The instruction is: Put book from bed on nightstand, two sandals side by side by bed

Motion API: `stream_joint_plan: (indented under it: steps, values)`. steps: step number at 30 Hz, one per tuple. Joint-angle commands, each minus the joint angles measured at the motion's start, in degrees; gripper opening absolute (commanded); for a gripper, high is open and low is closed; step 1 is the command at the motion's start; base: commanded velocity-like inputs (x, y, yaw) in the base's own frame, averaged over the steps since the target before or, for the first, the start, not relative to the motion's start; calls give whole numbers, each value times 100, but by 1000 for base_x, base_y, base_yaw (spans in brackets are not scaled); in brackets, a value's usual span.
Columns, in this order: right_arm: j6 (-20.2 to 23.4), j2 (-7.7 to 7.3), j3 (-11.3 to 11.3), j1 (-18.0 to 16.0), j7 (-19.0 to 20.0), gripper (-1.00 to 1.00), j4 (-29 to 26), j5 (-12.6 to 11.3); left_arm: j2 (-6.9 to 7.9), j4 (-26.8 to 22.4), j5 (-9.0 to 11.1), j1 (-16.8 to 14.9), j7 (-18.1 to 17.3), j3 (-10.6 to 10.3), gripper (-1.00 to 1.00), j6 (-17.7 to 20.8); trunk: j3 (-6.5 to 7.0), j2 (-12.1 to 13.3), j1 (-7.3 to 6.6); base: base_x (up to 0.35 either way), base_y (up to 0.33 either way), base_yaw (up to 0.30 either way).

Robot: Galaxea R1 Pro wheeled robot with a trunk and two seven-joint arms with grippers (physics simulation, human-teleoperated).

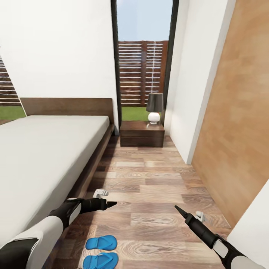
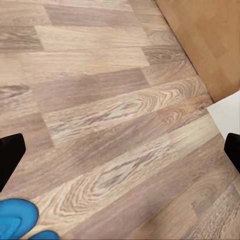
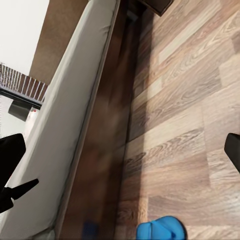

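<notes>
Two blue sandals (image 1: 101,251) lie side by side on the wood-plank floor (image 1: 157,194) near the robot, just right of the bed (image 1: 45,149). The left pincer (image 1: 111,204) hovers above them and the right pincer (image 1: 178,210) hangs well apart to the right — both spread wide, holding nothing. The nightstand (image 1: 142,134) stands at the far end beside the headboard, carrying a lamp (image 1: 154,107).

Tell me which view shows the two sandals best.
The head view: both sandals lie whole on the floor beside the bed. The left wrist view catches parts of both; the right wrist view one sandal's end.
</notes>
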Motion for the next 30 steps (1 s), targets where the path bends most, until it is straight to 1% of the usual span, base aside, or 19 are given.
stream_joint_plan:
  steps: [1,6,18,30]
  values:
    - [38,-1,-11,-2,21,100,0,-11,-4,-7,-44,-2,-28,43,100,41,-6,-2,-1,0,-13,246]
    - [35,-1,-11,-2,21,100,-1,-11,-9,-7,-44,-2,-28,42,100,41,-6,-2,-1,-61,-77,246]
    - [30,-1,-11,-2,21,100,0,-11,-19,-7,-44,-2,-28,43,100,41,-6,-2,-1,-157,-180,246]
    - [29,1,-11,-2,21,100,-1,-11,-25,-7,-44,-2,-28,43,100,41,-6,-2,-1,-25,-28,246]
